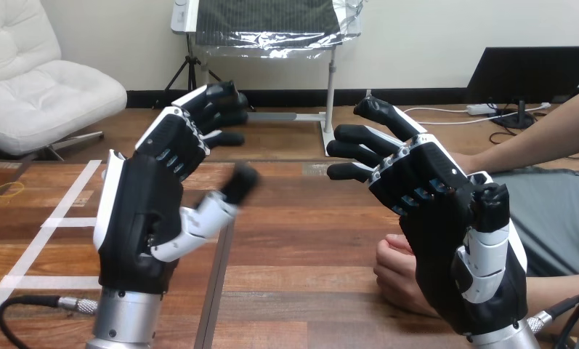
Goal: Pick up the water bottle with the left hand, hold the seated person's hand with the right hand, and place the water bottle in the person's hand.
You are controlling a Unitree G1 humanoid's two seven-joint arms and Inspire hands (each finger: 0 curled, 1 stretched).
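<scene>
- The wooden bench (301,240) fills the lower part of the view. The stretch between my two hands is bare wood.
- My right hand (446,233) is raised at the view's right with its palm side toward the camera. Its fingers are spread and only loosely bent, pointing up and to the left, and it holds nothing.
- My left hand (137,211) is raised at the view's left, about level with the other. Its fingers are long and relaxed, and the thumb reaches toward the middle. It is empty too.
- The person's forearm (540,131) enters from the upper right edge and slants down and left until it passes behind my right hand.
- The person's hand (397,267) rests on the bench at the lower right, loosely curled. It sits just left of and below my right hand and is partly hidden by it. I cannot tell whether the two touch. My right hand is far nearer to it than my left, and I judge it must go down and slightly left to take hold.
- I cannot tell where the water bottle lies, so I cannot give its direction or long axis. With my left hand empty, I judge the pickup is not yet done.
- White tape lines (57,218) cross the bench's left part, beside my left hand.
- A yellow ring (9,190) lies flat at the far left, well apart from both hands and out of the way.
</scene>
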